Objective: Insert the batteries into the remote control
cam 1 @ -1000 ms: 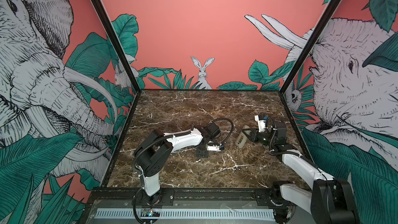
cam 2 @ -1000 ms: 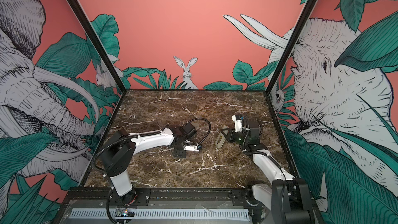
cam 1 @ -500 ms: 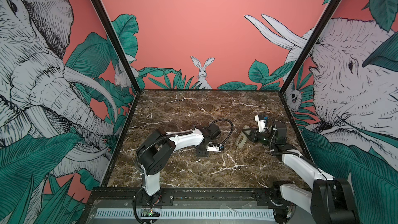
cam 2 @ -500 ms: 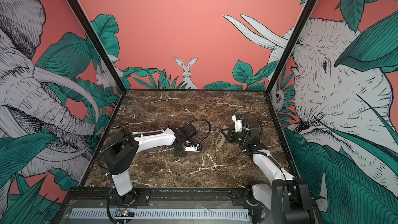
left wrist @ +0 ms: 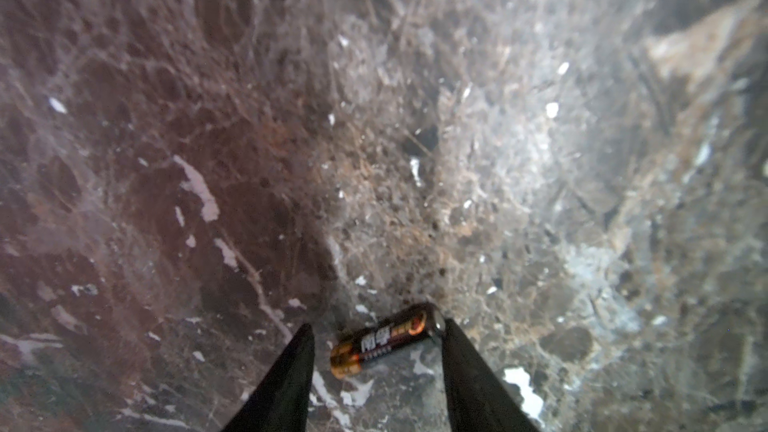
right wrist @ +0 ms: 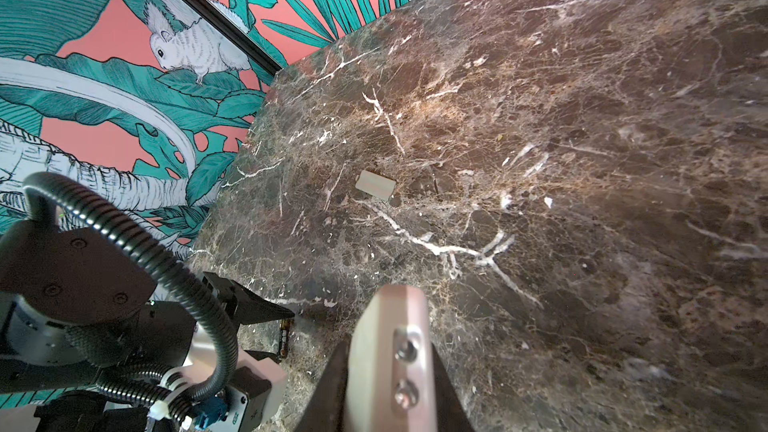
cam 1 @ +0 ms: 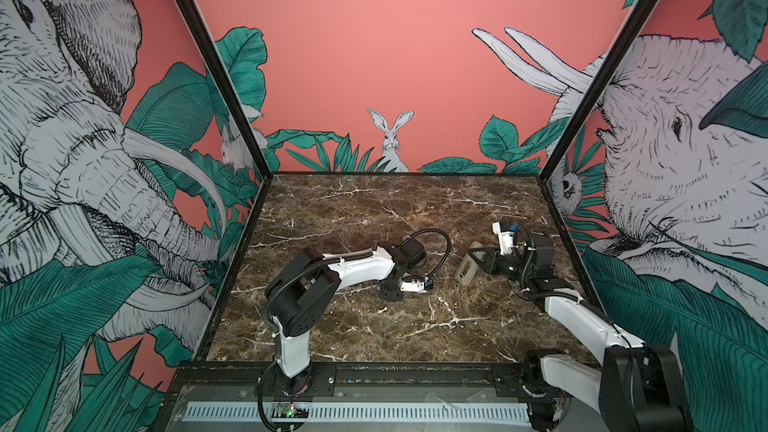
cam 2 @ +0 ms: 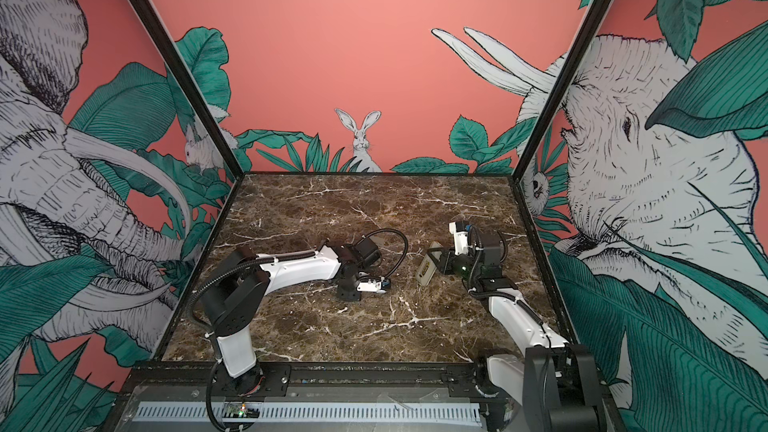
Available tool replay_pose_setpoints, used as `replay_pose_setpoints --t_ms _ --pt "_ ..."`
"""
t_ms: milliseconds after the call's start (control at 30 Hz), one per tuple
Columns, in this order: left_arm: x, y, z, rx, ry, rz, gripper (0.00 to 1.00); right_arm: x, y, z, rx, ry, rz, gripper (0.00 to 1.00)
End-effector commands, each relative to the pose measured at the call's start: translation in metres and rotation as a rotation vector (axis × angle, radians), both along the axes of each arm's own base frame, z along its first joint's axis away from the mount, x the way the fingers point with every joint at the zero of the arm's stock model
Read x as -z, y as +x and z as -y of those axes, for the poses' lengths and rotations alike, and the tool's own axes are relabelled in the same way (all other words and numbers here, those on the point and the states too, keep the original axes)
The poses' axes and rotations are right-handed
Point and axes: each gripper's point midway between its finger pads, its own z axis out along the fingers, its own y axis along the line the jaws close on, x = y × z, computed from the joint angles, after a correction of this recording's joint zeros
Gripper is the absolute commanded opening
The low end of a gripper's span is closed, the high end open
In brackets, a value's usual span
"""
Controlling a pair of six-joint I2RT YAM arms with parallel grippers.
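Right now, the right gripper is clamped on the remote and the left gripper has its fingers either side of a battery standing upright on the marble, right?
Not quite. The left wrist view shows the battery lying on its side on the marble, not standing upright. The rest holds: the left gripper has its fingers either side of it, and the right gripper is clamped on the remote.

You get legible print only on battery [left wrist: 382, 340], left wrist view: two white Chinese characters on dark wrap, likely 南孚; orange patch beside them and tiny line beneath, too blurred to read. Remote control [cam 1: 466, 271]: any print too small for you to read
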Motion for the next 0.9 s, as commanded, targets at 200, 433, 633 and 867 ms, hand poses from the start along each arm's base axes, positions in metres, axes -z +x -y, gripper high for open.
replay_pose_setpoints --t_ms 200,433,633,867 --pt "0.025 -0.019 -0.009 -0.044 0.008 -0.072 0.36 -0.021 0.010 0.001 0.001 0.009 0.072 0.00" --pt "0.027 -0.020 -0.008 -0.073 0.005 -0.085 0.24 -0.021 0.010 0.002 0.004 0.012 0.072 0.00" --pt "0.022 -0.030 -0.013 -0.129 0.008 -0.122 0.04 -0.021 0.009 0.001 0.000 0.011 0.072 0.00" --pt "0.002 -0.025 -0.006 -0.317 -0.091 -0.085 0.00 -0.023 0.009 0.000 -0.008 0.022 0.077 0.00"
